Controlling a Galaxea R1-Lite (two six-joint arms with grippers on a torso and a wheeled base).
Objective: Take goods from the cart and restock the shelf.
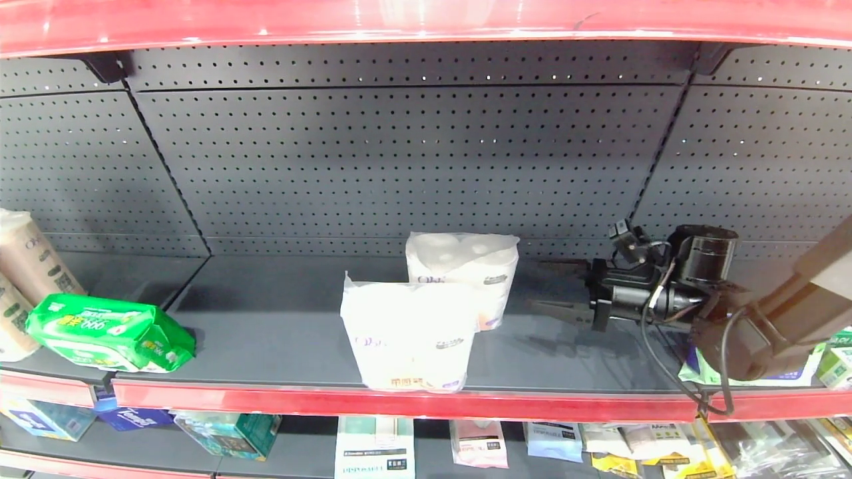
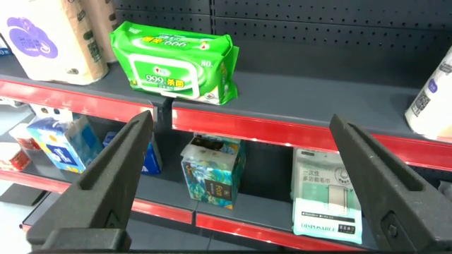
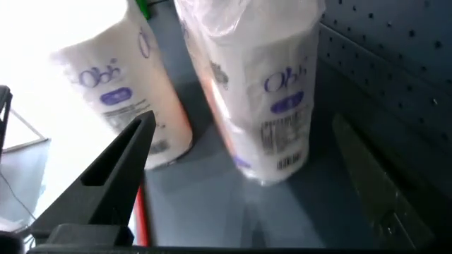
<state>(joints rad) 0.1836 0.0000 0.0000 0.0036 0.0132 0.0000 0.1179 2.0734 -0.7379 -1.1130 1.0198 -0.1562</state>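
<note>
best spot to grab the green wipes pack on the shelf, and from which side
Probably across its flat top and bottom faces, near the middle of the long front edge, coming straight in from the open front. The green wipes pack lies flat with that long edge facing out, near the lip of the shelf. The open left gripper faces it from lower down in front.

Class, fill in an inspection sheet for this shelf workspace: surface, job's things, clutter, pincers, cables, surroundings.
Surface: grey shelf, red front edge.
Job's things: white front pack near the edge, white rear pack behind it, both mid-shelf.
Clutter: green wipes pack at the left, beside brown roll packs.
Pincers: right pincer open, beside the rear pack; left pincer open, empty.
Cables: black cable loops from the right wrist past the shelf edge.
Surroundings: perforated back panel; lower shelf holds boxes and packets.
</note>
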